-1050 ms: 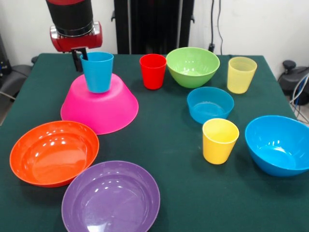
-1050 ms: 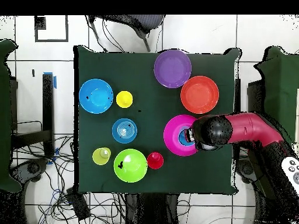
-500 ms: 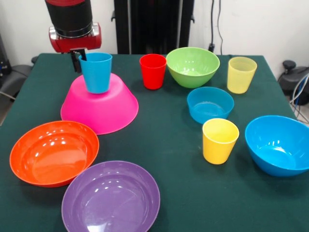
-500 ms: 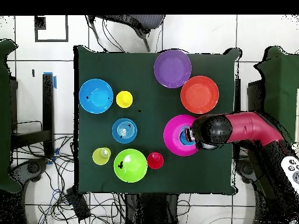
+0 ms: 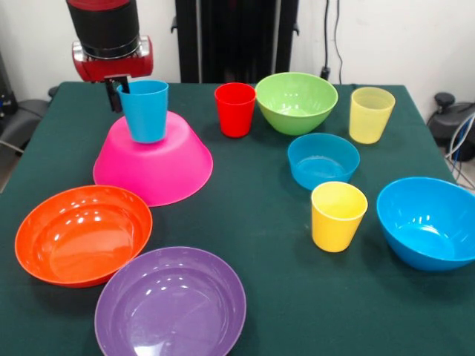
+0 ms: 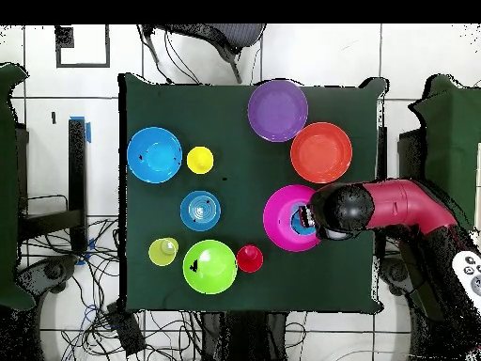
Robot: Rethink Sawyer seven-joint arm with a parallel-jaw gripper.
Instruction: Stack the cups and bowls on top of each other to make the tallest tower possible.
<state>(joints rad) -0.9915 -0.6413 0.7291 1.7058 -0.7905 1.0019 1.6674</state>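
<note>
Gripper (image 5: 119, 92) sits behind upright blue cup (image 5: 143, 110) atop inverted pink bowl (image 5: 153, 159); it is closed on the cup's rim.

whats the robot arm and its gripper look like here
The arm ends in a thick black cylinder with a red band at the top, seated in a glossy red collar with a pale ring above it. Below the collar hangs a small dark gripper, mostly visible. In the overhead view, the arm is a rounded red link with a black end.
</note>
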